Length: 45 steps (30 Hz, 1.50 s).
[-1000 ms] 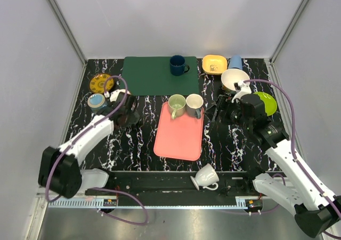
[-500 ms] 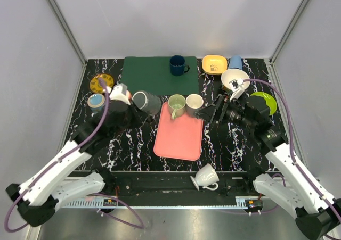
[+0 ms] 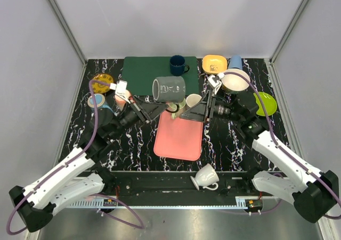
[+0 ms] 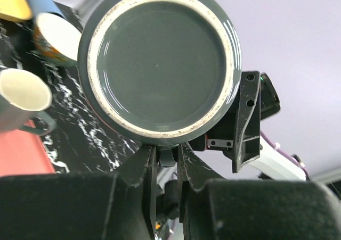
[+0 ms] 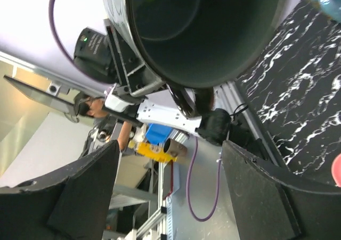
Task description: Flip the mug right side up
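The dark grey mug (image 3: 169, 88) hangs on its side in the air over the far end of the pink tray (image 3: 178, 139). My left gripper (image 3: 159, 105) is shut on its handle. In the left wrist view the mug's base (image 4: 160, 64) faces the camera and my fingers (image 4: 144, 168) pinch the handle below it. My right gripper (image 3: 192, 109) is open, just right of the mug and apart from it. In the right wrist view the mug's open mouth (image 5: 202, 27) fills the top, with my fingers (image 5: 80, 197) spread wide below it.
A green mug (image 3: 175, 108) and a cream mug (image 3: 194, 98) stand on the tray under the grippers. A blue mug (image 3: 178, 65) sits on the green mat (image 3: 144, 75). A yellow bowl (image 3: 214, 64), white bowl (image 3: 234, 80) and green plate (image 3: 265, 102) are at the right. A white cup (image 3: 205, 176) lies at the front.
My left arm has lifted the grey mug from the left of the table and swung it right, over the tray. My right gripper has moved left toward the mug.
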### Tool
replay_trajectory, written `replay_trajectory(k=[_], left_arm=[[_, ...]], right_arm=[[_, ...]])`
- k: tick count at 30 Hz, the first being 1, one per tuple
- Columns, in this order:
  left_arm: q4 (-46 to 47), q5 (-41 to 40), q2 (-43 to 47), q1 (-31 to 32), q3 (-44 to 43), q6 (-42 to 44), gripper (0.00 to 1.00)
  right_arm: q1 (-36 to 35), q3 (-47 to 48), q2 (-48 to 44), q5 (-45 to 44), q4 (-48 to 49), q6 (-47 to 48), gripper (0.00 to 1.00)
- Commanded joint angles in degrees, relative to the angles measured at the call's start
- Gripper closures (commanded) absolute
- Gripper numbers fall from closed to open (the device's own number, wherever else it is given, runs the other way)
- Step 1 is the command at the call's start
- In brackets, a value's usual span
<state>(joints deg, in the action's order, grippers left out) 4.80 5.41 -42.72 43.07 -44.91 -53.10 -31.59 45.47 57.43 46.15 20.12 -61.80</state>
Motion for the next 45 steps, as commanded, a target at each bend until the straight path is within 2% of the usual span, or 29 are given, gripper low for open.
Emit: replay_trajectory(k=[1,8,16,21,26,37,41,45], left_arm=[[20.6,9.8,-1.0,0.1,0.3,-4.4,1.0],[24.0,13.6,-2.9,0.1,0.9,-5.6,1.0],[27.1,16.2,-3.5,0.1,2.3,-7.6,1.0],[26.1,16.3,-3.2,0.1,3.3,-7.4,1.0],[25.4,16.2,-4.0,0.1,4.0,-6.9,1.0],[25.8,16.5,-7.1,2.8,5.3,-4.8,1.0],[26.0,16.7,-7.4,4.0,6.1,-4.3,1.0],[26.2,17.0,-7.5,4.2,6.8,-4.3,1.0]], right_arm=[[-1.6,4.6,1.1,4.3,4.2,0.7,0.17],[-1.7,5.7,3.6,4.4,7.3,0.5,0.21],[-1.6,6.6,6.8,5.4,11.5,-0.2,0.37],[-1.6,8.0,8.4,5.7,14.4,-1.5,0.43],[-2.0,8.6,9.5,5.4,14.9,-2.1,0.57],[-2.0,7.3,11.0,-1.5,20.0,-6.0,0.59],[-2.0,7.3,13.1,-2.2,24.7,-8.4,0.68],[-2.1,7.5,14.3,-1.5,26.1,-9.5,0.85]])
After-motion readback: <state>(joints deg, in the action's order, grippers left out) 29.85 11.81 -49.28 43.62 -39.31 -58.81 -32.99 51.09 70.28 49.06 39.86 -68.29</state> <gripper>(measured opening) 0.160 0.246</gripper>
